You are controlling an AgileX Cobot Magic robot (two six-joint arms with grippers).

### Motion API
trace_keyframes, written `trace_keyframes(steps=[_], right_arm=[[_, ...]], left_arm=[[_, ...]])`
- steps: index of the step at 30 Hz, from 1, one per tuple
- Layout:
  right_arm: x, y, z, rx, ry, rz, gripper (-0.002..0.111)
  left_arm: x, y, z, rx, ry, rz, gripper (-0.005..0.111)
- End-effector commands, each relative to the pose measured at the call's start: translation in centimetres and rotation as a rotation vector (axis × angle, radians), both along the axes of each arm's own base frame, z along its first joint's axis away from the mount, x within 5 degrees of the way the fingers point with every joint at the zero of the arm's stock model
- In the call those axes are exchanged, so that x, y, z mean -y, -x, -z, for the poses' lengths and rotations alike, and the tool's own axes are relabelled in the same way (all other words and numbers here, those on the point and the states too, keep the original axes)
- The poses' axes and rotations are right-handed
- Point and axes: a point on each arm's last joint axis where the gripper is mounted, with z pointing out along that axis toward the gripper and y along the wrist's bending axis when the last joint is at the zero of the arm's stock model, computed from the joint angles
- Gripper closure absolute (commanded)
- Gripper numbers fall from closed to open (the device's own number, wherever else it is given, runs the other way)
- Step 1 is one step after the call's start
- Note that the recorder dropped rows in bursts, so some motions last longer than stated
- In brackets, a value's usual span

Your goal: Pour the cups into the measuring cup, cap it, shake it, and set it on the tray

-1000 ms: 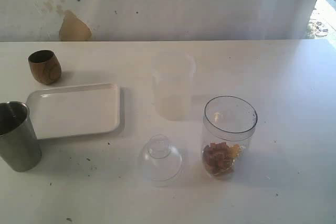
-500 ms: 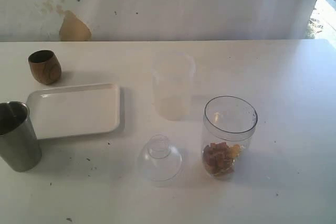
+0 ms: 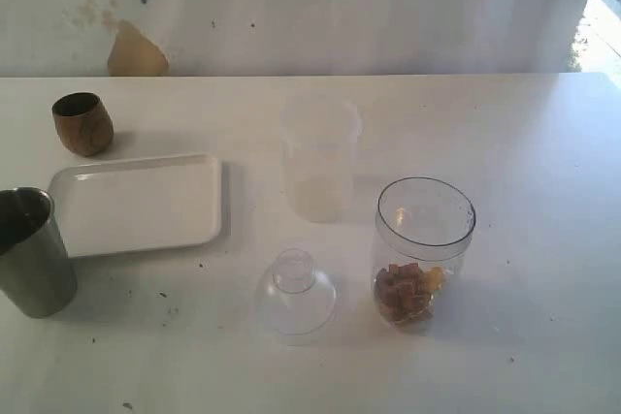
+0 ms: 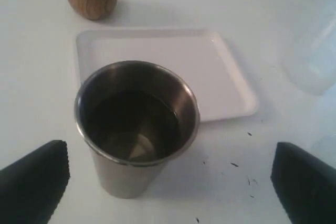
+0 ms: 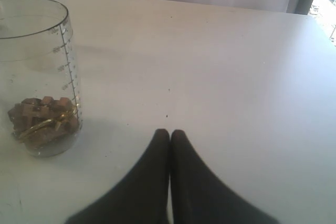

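Across the last second nothing on the bench (image 3: 534, 172) has shifted in the exterior view: the steel cup (image 3: 34, 252) stands upright at the same spot, just left of the tray (image 3: 136, 206). In the left wrist view the left pincer (image 4: 168, 179) is spread wide, one finger on each side of that cup and neither touching it, so the cup looks about to be grasped. Its inside looks dark and empty, though glare makes that hard to be sure of. The wooden cup (image 3: 82, 124) stands upright behind the tray. The measuring cup (image 3: 424, 249) stands well to the right of the tray, uncapped, with brown and yellow bits in the bottom. The clear domed lid (image 3: 295, 295) lies on the bench just beside it. The right pincer (image 5: 169, 136) is closed on nothing, near the measuring cup. Pouring seems unfinished, so grasping the steel cup to pour it is probably next
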Motion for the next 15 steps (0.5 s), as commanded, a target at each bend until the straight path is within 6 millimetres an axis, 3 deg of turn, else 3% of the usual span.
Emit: trace_keyframes(steps=[1, 9, 15], right_arm=[[0.0, 0.0, -0.1, 0.016, -0.001, 0.001, 0.108], [0.0, 0.0, -0.1, 0.016, -0.001, 0.001, 0.108], [0.0, 0.0, -0.1, 0.016, -0.001, 0.001, 0.108]], left_arm=[[0.0, 0.3, 0.7, 0.01, 0.01, -0.024, 0.002], [1.5, 1.2, 1.8, 0.152, -0.1, 0.2, 0.002], [-0.5, 1.3, 3.4, 0.079, -0.075, -0.109, 0.002]])
